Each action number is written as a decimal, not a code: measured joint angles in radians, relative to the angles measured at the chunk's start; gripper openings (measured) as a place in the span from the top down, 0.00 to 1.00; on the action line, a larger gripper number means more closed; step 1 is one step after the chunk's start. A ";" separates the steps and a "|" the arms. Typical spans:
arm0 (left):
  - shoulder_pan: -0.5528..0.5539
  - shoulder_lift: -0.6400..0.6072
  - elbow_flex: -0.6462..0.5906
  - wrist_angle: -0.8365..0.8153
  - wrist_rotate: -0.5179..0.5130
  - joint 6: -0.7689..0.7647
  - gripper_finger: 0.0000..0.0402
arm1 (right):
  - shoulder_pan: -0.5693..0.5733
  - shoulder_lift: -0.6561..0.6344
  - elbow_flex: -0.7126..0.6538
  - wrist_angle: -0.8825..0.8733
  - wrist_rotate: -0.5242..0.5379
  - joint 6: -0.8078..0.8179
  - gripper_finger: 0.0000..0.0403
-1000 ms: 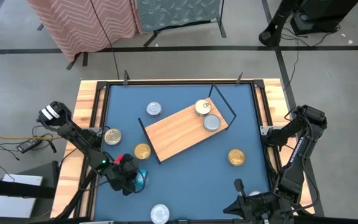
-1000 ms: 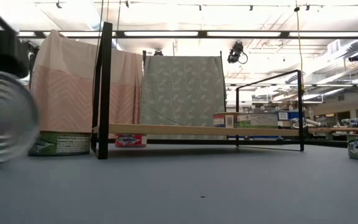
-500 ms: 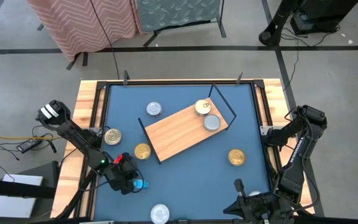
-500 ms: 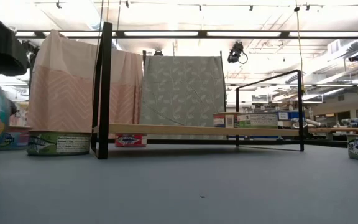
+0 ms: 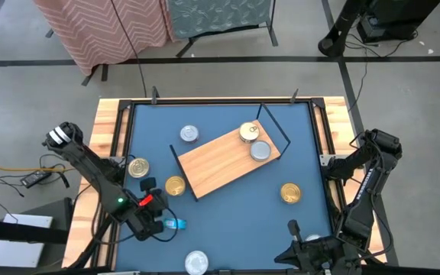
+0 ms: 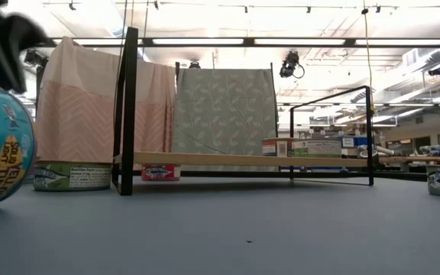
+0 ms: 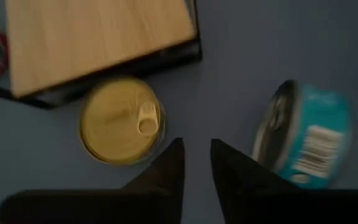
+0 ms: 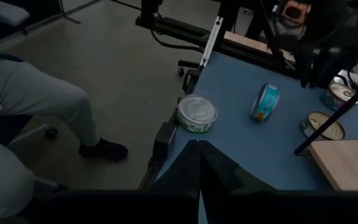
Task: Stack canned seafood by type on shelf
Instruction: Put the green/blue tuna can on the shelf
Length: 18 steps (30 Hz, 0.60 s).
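A: Where are we? Our left gripper (image 5: 153, 221) hangs beside the blue-labelled can (image 5: 173, 224), fingers a little apart, holding nothing.

B: The can stands on edge near the shelf (image 5: 228, 160); we'd judge it needs re-gripping. Our right gripper (image 5: 300, 248) waits closed

A robotics lab or workshop: a wood-rimmed blue surface (image 5: 220, 229) stands on a bare concrete floor (image 5: 403, 69) marked with dark tape lines. Fabric screens (image 6: 224, 114) stand behind it, under strip lights (image 6: 205, 41) and hanging cables (image 6: 367, 46).
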 joint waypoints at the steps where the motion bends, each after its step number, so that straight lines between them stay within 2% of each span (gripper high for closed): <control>1: 0.000 0.000 0.022 -0.006 -0.002 0.000 0.75 | 0.002 0.000 0.000 0.000 -0.002 0.000 0.97; 4: 0.000 0.000 0.067 0.004 0.006 0.001 0.66 | 0.009 0.000 0.000 0.000 -0.001 0.000 0.97; 12: 0.006 0.001 0.073 0.052 0.149 -0.008 0.37 | 0.020 0.000 0.000 0.000 0.001 0.000 0.97; 18: 0.012 0.004 0.073 0.065 0.154 -0.011 0.21 | 0.021 0.000 0.000 0.000 0.002 -0.001 0.97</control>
